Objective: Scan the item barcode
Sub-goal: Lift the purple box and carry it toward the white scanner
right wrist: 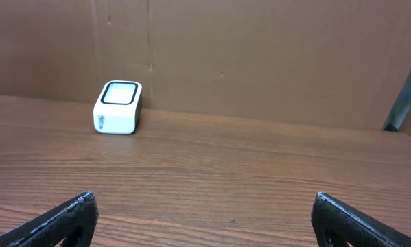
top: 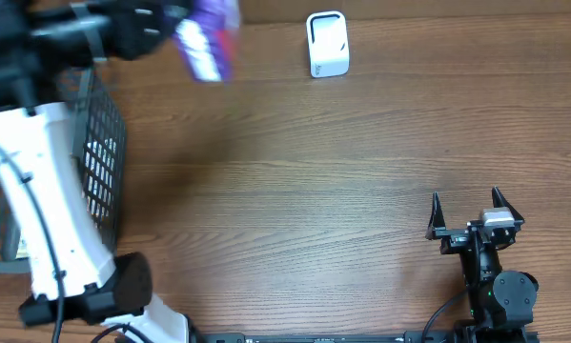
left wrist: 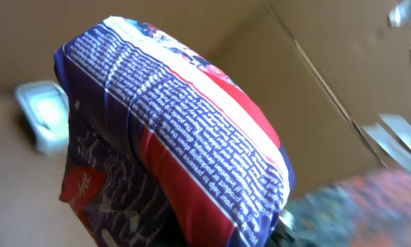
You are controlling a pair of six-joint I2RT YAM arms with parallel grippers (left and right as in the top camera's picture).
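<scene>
The left gripper point(top: 171, 27) squeezes the purple bag point(top: 209, 43), upper left. The white scanner point(top: 327, 44) sits to its right, top middle. The right gripper point(top: 466, 204) is spread wide, far off.

Left claw point(top: 175, 24) raised, clamped on packet point(top: 207, 46), right claw point(top: 466, 204) low, jaws wide
</scene>
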